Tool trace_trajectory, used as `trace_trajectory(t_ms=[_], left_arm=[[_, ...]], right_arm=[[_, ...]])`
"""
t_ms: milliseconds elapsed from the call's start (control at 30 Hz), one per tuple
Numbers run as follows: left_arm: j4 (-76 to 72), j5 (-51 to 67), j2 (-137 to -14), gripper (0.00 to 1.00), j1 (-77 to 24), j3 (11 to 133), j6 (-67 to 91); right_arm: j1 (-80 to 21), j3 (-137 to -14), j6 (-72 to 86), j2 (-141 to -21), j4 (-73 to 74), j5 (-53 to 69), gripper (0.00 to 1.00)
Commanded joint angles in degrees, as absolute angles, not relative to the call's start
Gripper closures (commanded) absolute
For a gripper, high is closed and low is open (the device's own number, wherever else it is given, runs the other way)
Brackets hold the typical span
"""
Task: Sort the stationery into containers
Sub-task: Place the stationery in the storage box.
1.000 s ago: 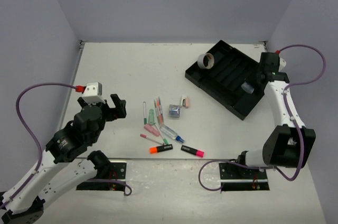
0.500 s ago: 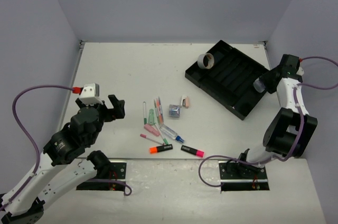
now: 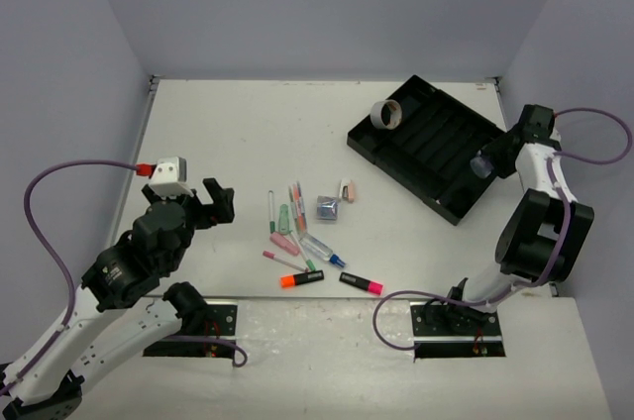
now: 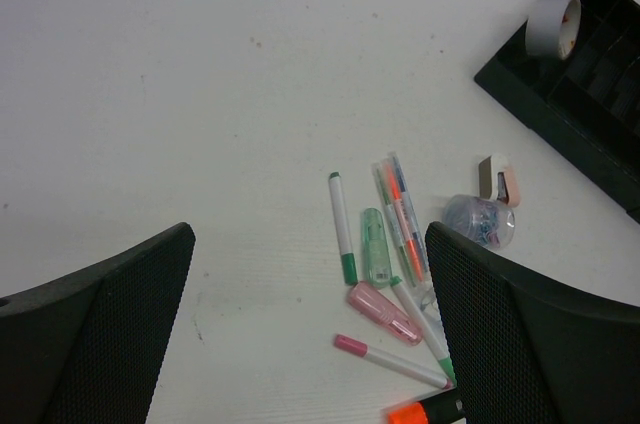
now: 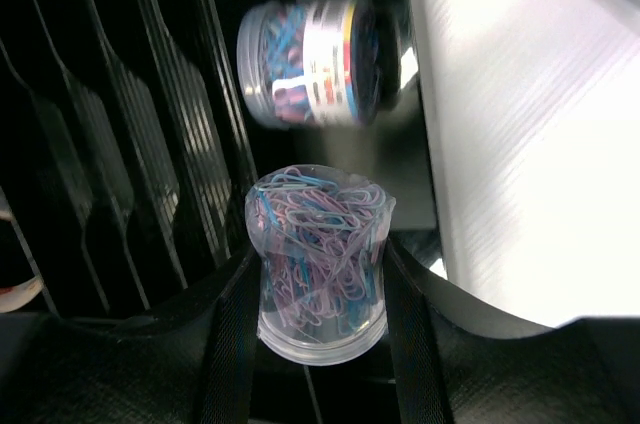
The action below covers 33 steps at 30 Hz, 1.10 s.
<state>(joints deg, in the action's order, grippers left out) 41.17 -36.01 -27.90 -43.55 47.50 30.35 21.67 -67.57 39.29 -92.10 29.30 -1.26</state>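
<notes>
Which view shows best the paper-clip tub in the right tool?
Right wrist view: the tub sits large between the fingers, clips visible. The top view shows a small blur; the left wrist view misses it.

Tray [image 3: 426,143]: black. Tape ring [image 3: 383,115]: grey. Orange-ended highlighter [image 3: 302,280]: black body. Pink-ended highlighter [image 3: 362,283]: black body. Paper-clip jar [image 5: 320,264]: clear, pink and blue clips. Table [image 3: 248,133]: white.

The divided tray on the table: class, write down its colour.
The tray is black, clearest in the top external view.
</notes>
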Motion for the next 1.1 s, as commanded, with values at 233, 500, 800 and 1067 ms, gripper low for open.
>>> trace_trajectory(t_ms=[233, 500, 800, 1067], left_arm=[[39.06, -36.0, -28.65, 0.0, -43.33, 47.25, 29.0], [38.67, -35.56, -28.25, 0.0, -43.42, 47.11, 28.74], [38.58, -35.44, -28.63, 0.0, -43.42, 47.11, 28.67], [39.03, -36.22, -29.0, 0.0, -43.42, 47.2, 29.1]], right_arm=[[19.67, -76.27, 28.78, -98.12, 34.23, -7.06, 0.58], [18.77, -77.63, 28.69, -98.96, 35.14, -7.45, 0.34], [16.4, -78.11, 28.99, -95.3, 35.74, -7.42, 0.26], [-0.81, -77.39, 27.87, -87.02, 36.28, -11.93, 0.26]])
